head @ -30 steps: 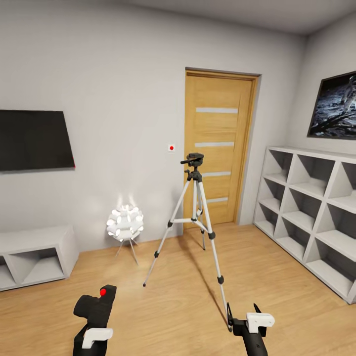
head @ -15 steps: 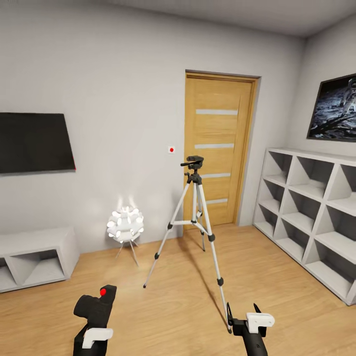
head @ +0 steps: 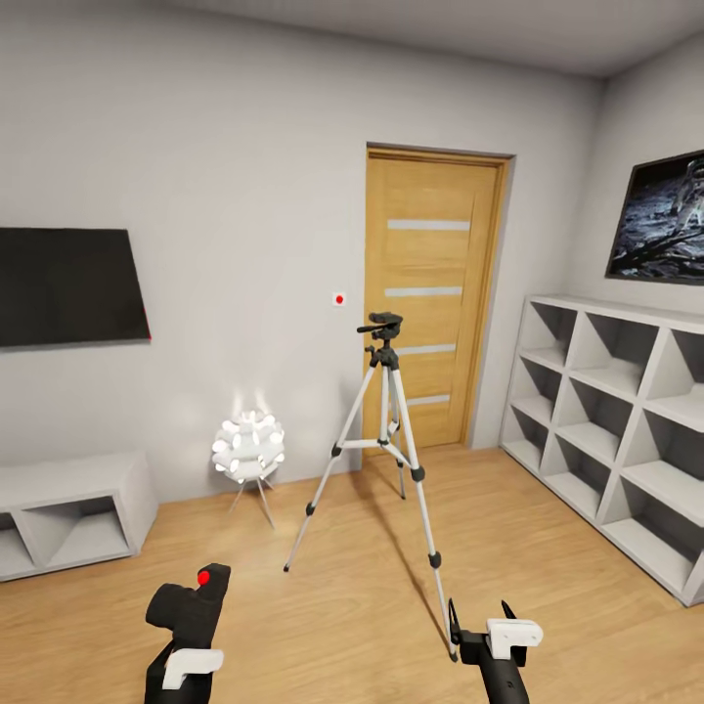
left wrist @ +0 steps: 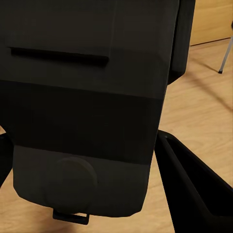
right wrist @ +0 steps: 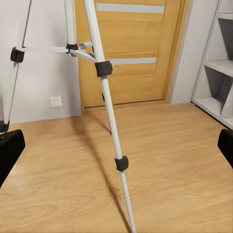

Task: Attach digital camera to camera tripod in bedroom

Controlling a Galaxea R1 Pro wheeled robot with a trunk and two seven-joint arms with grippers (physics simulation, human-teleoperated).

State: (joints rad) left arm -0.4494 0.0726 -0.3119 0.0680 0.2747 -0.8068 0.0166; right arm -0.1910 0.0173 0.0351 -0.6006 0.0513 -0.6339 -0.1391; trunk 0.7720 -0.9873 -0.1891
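Observation:
The camera tripod (head: 389,430) stands on the wood floor in front of the door, with silver-white legs spread and its black pan head (head: 381,324) bare. Its nearest foot rests close to my right gripper (head: 479,614), which is open and empty. One tripod leg (right wrist: 108,102) runs between the right fingers (right wrist: 9,151) in the right wrist view. My left gripper (head: 189,634) is shut on the black digital camera (head: 191,604), held low at the left with its red button (head: 204,578) up. The camera body (left wrist: 87,97) sits between the left fingers (left wrist: 194,187).
A wooden door (head: 430,293) is behind the tripod. White cubby shelves (head: 626,430) line the right wall. A spiky white floor lamp (head: 247,445) and a low white bench (head: 68,508) stand at the left, under a dark wall screen (head: 68,286). Open wood floor (head: 332,606) lies ahead.
The whole head view has shifted a little, so the tripod's head and the wall screen sit slightly lower in the picture. Both grippers and the held camera keep their places.

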